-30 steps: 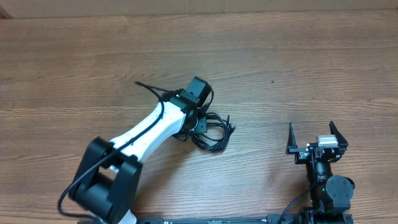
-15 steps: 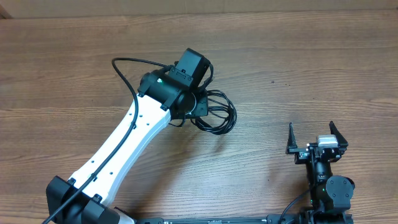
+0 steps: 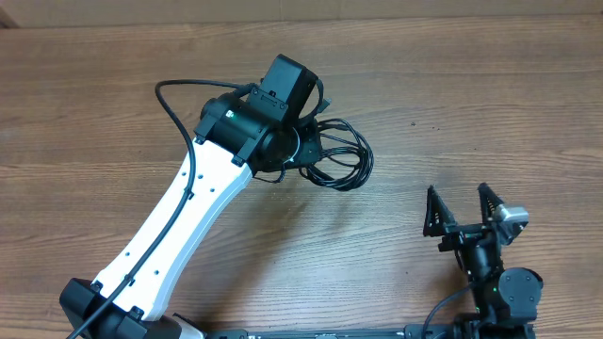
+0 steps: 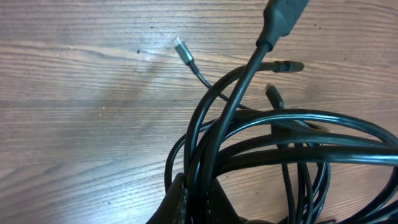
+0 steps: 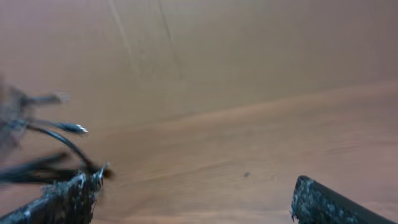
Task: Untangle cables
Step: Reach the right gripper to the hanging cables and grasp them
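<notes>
The bundle of thin black cables [image 3: 341,160], looped into a loose tangled coil, hangs in the air above the middle of the brown wood-grain desk [image 3: 471,85], sticking out to the right from under the left arm's black wrist. The left gripper [image 4: 189,202] has its jaws closed tight on several strands where they bunch together. From the left wrist, a silver-tipped plug [image 4: 180,47] points away over the desk, and a thicker black plug [image 4: 285,9] crosses the top of the coil. The right gripper [image 3: 457,191] stands well apart near the desk's front right, jaws spread wide and holding nothing.
</notes>
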Controlling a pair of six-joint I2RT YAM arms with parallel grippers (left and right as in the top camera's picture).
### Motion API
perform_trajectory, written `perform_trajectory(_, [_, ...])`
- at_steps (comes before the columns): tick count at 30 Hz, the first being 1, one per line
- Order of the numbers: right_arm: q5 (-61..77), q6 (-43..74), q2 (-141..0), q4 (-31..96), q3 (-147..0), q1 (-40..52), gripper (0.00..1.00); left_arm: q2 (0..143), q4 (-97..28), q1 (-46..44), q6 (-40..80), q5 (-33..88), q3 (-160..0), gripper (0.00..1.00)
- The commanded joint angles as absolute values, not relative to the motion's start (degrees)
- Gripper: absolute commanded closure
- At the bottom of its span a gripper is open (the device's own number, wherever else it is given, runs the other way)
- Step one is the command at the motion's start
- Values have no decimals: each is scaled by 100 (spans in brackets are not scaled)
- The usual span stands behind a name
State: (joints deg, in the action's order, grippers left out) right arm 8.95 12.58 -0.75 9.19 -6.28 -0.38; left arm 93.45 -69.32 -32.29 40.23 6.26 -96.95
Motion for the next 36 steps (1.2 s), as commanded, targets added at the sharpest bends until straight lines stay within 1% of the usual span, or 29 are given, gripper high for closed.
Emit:
perform_trajectory(1, [1114, 1726, -237, 1476, -1575, -62, 0, 9183, -6919, -3262, 4711, 705, -9885, 96])
perform_trajectory(2, [1201, 1785, -475, 1874, -1979, -62, 0, 9183, -6934, -3264, 5332, 711, -9885, 96])
perform_trajectory(5, [1435, 1804, -950, 2451, -2576, -60, 0, 9183, -6965, -3264, 5979, 709, -9883, 96])
perform_trajectory(9, [2003, 1806, -2005, 3326, -3581, -60, 0, 9183, -6965, -3267, 6029, 705, -9885, 96])
perform_trajectory(11, [2569, 1802, -2530, 3520, -3953, -60, 0, 9183, -6954, -3264, 5690, 705, -9885, 96])
perform_trajectory(12, [2779, 1802, -2685, 3533, -4038, -60, 0, 9183, -6952, -3264, 5494, 707, -9885, 96])
perform_trajectory(13, [3323, 1800, -3013, 3507, -4182, -60, 0, 9183, -6960, -3264, 5288, 707, -9885, 96])
perform_trajectory(15, [3979, 1802, -3380, 3339, -4261, -60, 0, 9183, -6967, -3267, 4908, 729, -9883, 96])
perform_trajectory(17, [4584, 1848, -3765, 2967, -4261, -60, 0, 9183, -6965, -3271, 4606, 908, -9885, 96])
perform_trajectory(20, [5494, 2296, -4235, 2486, -4261, -60, 0, 9183, -6963, -3271, 4285, 1184, -9883, 96])
perform_trajectory(22, [5977, 2294, -4495, 2176, -4261, -60, 0, 9183, -6963, -3271, 4056, 1275, -9883, 96])
perform_trajectory(27, [6119, 2307, -5162, 2003, -4261, -60, 0, 9183, -6958, -3271, 3675, 1413, -9883, 96])
perform_trajectory(31, [6121, 2578, -5660, 2025, -4261, -60, 0, 9185, -6886, -3271, 3505, 1505, -9883, 96])
perform_trajectory(34, [6228, 2622, -5933, 2032, -4261, -60, 6, 9185, -6770, -3271, 3457, 1457, -9883, 96])
perform_trajectory(36, [6250, 2637, -6038, 2097, -4261, -60, 6, 9185, -6700, -3271, 3422, 1437, -9883, 96])
